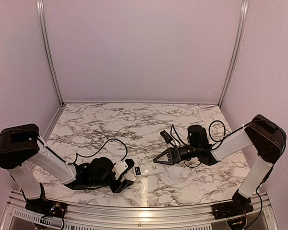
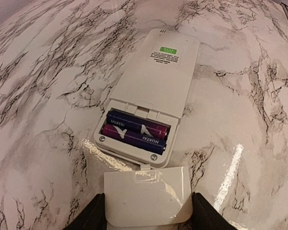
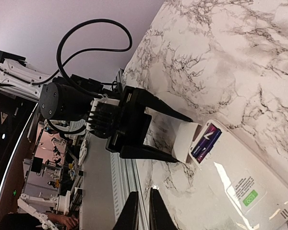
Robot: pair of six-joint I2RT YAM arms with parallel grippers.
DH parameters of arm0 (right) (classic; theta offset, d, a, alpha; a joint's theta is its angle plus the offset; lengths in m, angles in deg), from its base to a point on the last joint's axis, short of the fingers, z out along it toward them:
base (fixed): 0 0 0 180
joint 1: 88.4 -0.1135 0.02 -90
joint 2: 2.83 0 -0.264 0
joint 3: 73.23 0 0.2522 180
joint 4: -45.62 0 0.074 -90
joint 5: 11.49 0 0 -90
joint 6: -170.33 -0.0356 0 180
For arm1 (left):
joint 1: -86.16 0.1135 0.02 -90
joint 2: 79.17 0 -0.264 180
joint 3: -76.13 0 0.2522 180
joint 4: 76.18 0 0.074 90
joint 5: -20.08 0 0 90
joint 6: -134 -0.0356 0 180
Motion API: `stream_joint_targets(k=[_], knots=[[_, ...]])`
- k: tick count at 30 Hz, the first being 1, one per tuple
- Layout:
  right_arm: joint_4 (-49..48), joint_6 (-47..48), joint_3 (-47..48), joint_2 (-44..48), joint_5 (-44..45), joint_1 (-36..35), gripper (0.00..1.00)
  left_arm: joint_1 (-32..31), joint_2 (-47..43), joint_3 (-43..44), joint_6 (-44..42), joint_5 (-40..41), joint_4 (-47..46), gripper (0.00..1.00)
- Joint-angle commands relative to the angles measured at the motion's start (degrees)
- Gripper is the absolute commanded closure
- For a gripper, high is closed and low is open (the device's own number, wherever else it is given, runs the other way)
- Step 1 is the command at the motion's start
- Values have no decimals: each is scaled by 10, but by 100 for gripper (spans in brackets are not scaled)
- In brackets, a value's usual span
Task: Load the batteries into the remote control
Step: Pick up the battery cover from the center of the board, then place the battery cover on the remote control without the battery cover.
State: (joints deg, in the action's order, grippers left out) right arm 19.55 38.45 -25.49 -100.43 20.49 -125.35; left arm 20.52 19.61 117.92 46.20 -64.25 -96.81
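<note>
Batteries (image 2: 134, 132) are lying inside remote control's (image 2: 158, 81) open compartment; left gripper (image 2: 149, 214) is straddling loose cover (image 2: 146, 194), grip unclear; right gripper (image 1: 156, 158) is hovering closed.

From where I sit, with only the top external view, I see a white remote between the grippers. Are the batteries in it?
Observer: Yes; the left wrist view shows both batteries side by side in the remote control's open compartment.
Operator: Is it closed up?
Observer: No; the cover plate lies detached just past that end, between the left gripper's fingers; contact is unclear.
Operator: And the other arm?
Observer: The right gripper is shut, nothing in it.
</note>
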Motion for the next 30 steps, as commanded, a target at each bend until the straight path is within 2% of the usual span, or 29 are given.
stream_joint_targets(k=[1,6,11,17,22,30], knots=[[11,15,1,9,-8,7,92,3,-1,-4,-18,2,37,55],[40,35,-7,18,-8,15,92,19,-48,-19,-81,-51,36,59],[120,84,-9,34,13,17,92,48,-71,-13,-122,-103,54,61],[176,118,-18,37,26,16,93,71,-67,33,-175,-145,104,62],[183,126,-36,23,28,16,94,81,-40,77,-197,-183,122,64],[140,111,-49,-10,32,16,94,91,3,124,-223,-229,156,65]])
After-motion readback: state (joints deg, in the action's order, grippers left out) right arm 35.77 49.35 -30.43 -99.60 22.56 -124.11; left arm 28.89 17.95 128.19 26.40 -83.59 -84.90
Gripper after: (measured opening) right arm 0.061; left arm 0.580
